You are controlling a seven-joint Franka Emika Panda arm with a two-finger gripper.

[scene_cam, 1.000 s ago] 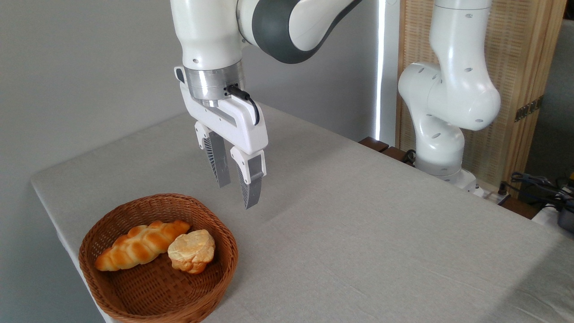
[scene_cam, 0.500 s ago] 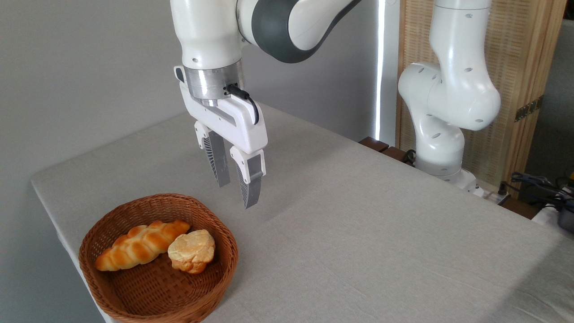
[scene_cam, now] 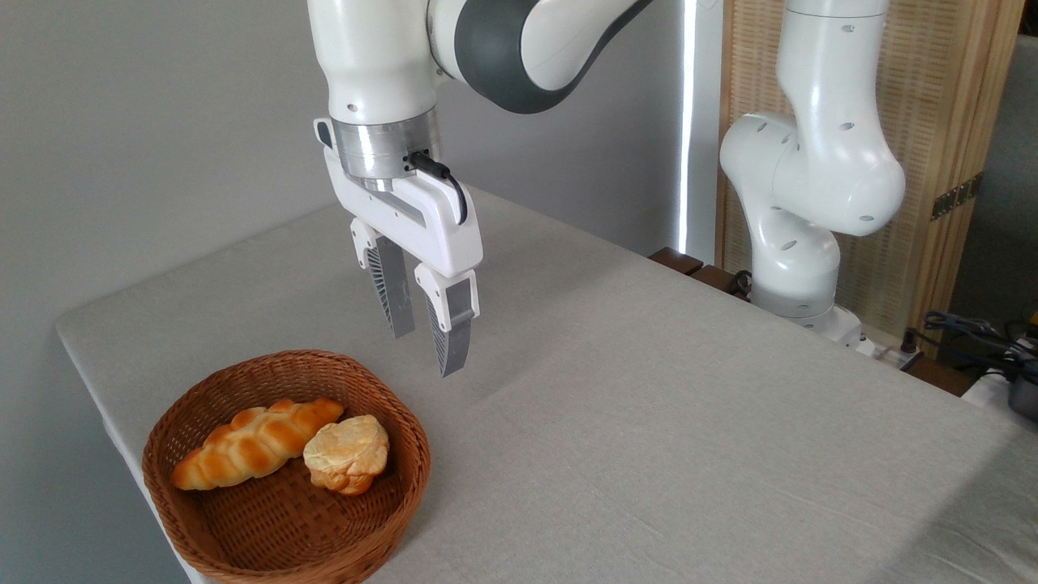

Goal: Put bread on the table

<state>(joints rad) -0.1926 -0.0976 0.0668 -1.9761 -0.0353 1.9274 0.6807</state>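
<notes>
In the fixed camera view, the pincer is held above the table, its fingers spread with a gap between them and nothing gripped. It hangs just behind and above the far rim of the basket, not yet over the bread.

The bread is seen inside the basket, lying on its right side and touching the right end of the loaf.

The main risk is judged to lie in that contact: if the fingers are lowered with one on the loaf's side, the loaf may be pinched along with the bread, or pushed aside so that the bread rolls away. The wrong piece could also be taken, since the two lie together. The basket wall stands close to the bread on the near and right sides, so a finger could be caught on the rim or the light basket dragged across the cloth. A puffy bun could be crushed by a hard squeeze, or dropped by a shallow one.

Beyond the basket, the table is bare cloth, so room for placing is available. A second white arm stands at the far right, well apart, and cables lie past the table's edge.
</notes>
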